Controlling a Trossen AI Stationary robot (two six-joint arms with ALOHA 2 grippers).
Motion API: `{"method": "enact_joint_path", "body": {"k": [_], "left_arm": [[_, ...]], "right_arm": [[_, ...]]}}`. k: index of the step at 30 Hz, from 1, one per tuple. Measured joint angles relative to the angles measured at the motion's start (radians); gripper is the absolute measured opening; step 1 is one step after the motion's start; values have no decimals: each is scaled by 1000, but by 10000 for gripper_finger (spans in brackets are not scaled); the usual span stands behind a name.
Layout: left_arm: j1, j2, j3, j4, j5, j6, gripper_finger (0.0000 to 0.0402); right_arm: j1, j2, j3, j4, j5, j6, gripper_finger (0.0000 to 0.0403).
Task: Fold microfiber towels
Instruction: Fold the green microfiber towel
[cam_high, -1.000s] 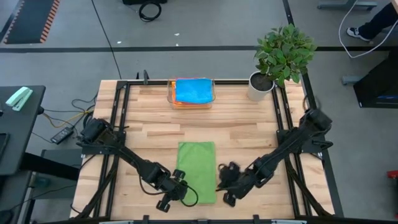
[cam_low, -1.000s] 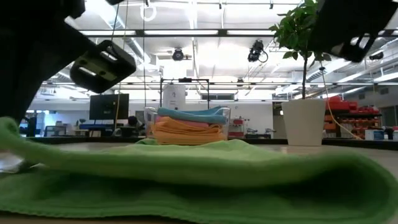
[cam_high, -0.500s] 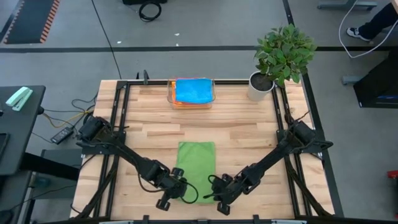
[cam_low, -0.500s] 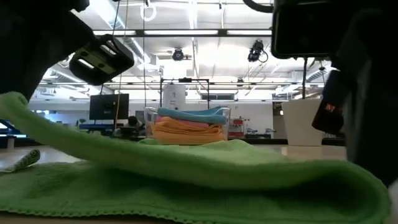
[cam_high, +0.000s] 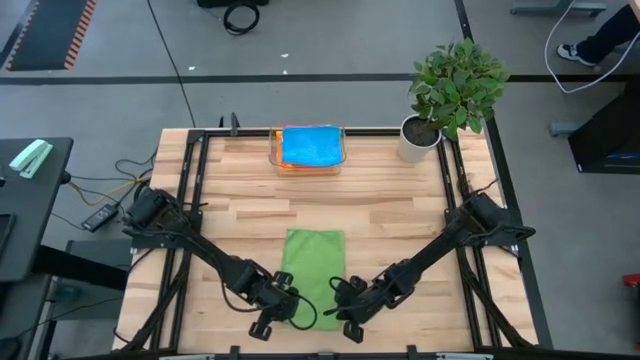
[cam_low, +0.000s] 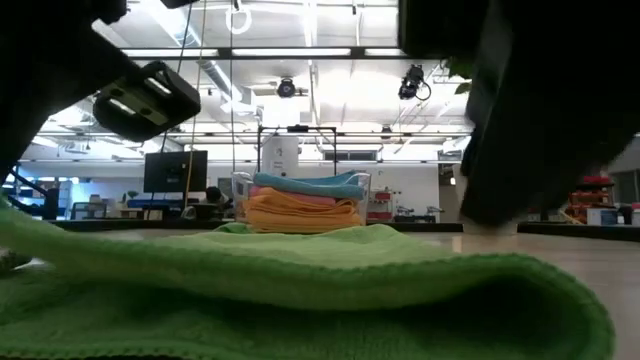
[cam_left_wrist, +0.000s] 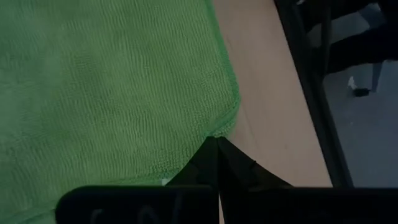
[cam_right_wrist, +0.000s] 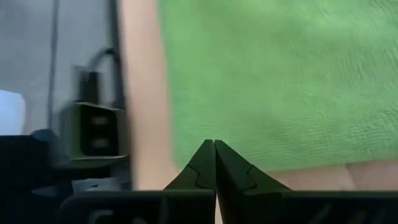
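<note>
A nubbly green towel (cam_high: 315, 270), folded into a long rectangle, is being laid flat on the pale wooden table (cam_high: 400, 200). Its near left corner is being pinched by the fully closed left gripper (cam_left_wrist: 214, 142). The right gripper (cam_right_wrist: 214, 144), equally closed, is being lowered toward the cloth's near right edge. At twelve o'clock, blue and orange towels (cam_high: 308, 146) are being kept stacked in a clear tray (cam_high: 274, 150).

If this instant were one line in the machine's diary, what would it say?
step: folding green towel | left end effector: shut, at towel's near left corner | right end effector: shut, at near right corner | tray: folded towels, far edge
</note>
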Motion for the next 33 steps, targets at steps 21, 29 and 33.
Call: {"method": "enact_joint_path", "body": {"k": [21,29,33], "left_arm": [[2,36,12,-32,74,-27,117],[-58,31,29,-32,18,285,188],[-90,47,29,-22,-137,415,219]], "right_arm": [[-36,-49,1,28,-38,-62,3],[13,-98,1,14,-8,-212,8],[65,-75,1,16,64,-353,40]]}}
